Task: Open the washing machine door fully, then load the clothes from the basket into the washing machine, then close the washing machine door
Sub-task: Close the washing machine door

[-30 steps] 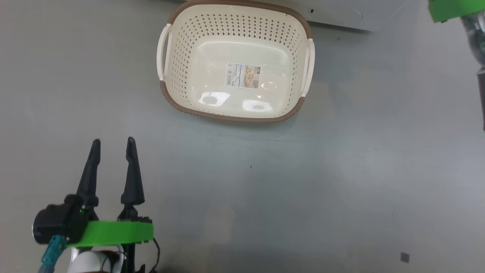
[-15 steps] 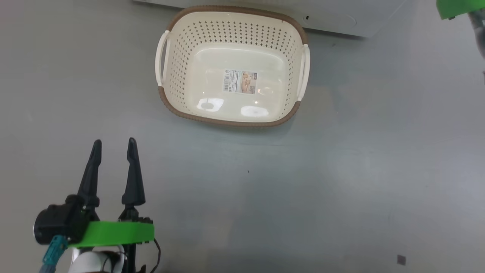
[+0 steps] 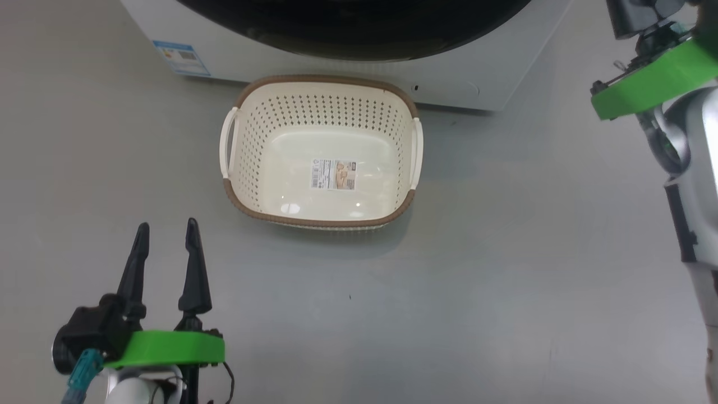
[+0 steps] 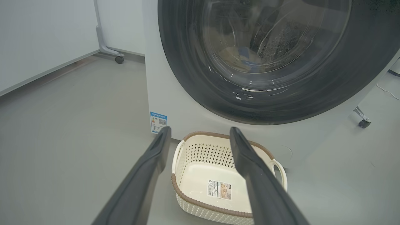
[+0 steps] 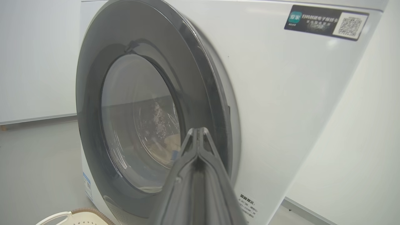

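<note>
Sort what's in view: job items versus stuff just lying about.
Job: washing machine, washing machine door, clothes behind its glass, basket.
Lying about: blue sticker, black QR label, partition's wheeled foot.

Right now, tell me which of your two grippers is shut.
The right gripper: its two fingers are pressed together, pointing toward the washing machine door. The left gripper has its fingers spread apart, holding nothing.

Plain grey floor [image 3: 505, 280], white panel [image 4: 43, 37] on a castor-wheeled metal leg [image 4: 98, 29].
</note>
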`<state>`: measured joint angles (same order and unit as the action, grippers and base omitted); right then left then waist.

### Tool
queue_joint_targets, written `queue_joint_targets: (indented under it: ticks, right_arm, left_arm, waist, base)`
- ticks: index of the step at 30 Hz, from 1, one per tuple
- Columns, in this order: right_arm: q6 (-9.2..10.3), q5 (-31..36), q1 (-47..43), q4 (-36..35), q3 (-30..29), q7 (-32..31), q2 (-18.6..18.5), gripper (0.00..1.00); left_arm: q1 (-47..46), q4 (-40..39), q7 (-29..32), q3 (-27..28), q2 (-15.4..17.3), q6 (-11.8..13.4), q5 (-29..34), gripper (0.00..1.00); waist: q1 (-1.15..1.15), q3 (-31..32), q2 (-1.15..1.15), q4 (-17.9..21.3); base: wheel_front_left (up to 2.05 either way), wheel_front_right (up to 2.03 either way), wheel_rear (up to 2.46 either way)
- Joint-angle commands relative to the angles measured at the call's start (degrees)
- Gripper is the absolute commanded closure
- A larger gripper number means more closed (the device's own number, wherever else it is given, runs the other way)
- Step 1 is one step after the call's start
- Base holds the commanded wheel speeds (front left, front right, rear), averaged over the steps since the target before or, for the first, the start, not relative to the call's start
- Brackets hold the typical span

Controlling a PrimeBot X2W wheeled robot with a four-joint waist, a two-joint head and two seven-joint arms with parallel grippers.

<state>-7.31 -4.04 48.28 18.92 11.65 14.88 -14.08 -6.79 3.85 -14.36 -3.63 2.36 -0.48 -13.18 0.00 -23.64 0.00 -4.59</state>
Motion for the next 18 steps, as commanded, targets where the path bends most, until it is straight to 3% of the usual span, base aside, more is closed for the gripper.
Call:
queue_joint_targets:
  ticks: [1, 2, 3, 5, 8, 18]
  right_arm:
    - [-0.18, -0.46, -0.89, -2.45, 0.60, 0.12, 0.49, 0.53]
    - [-0.18, -0.51, -1.79, -2.82, 0.63, 0.12, 0.50, 0.51]
    - [-0.18, -0.62, -3.67, -3.43, 0.74, 0.12, 0.49, 0.37]
    - [-0.18, -0.56, -5.63, -4.18, 0.78, 0.12, 0.58, 0.31]
    - [-0.18, -0.44, -8.79, -5.45, 0.95, 0.12, 0.69, 0.00]
    - [-0.18, -0.33, -18.33, -8.86, 1.22, 0.12, 1.47, 0.00]
  left_arm:
    - [0.28, -1.19, -0.63, 2.31, 0.52, -0.10, -0.23, 0.00]
    - [0.51, -0.90, -0.63, 2.36, 0.52, -0.11, -0.27, 0.00]
    - [1.06, -0.33, -0.63, 2.46, 0.52, -0.25, -0.39, 0.00]
    - [1.72, 0.10, -0.63, 2.66, 0.52, -0.33, -0.51, 0.00]
    - [2.84, 0.64, -0.63, 3.05, 0.52, -0.42, -0.61, 0.00]
    - [6.46, 1.72, -0.63, 4.57, 0.52, -0.49, -1.22, 0.00]
  waist:
    - [0.00, 2.72, 0.00, 1.20]
    - [0.00, 3.51, 0.00, 1.42]
    - [0.00, 5.32, 0.00, 1.91]
    - [0.00, 7.13, 0.00, 2.51]
    - [0.00, 9.62, 0.00, 3.46]
    - [0.00, 16.94, 0.00, 7.69]
  base:
    - [0.00, 0.00, 0.00]
    - [0.00, 0.00, 0.00]
    - [0.00, 0.00, 0.00]
    - [0.00, 0.00, 0.00]
    - [0.00, 0.00, 0.00]
    - [0.00, 0.00, 0.00]
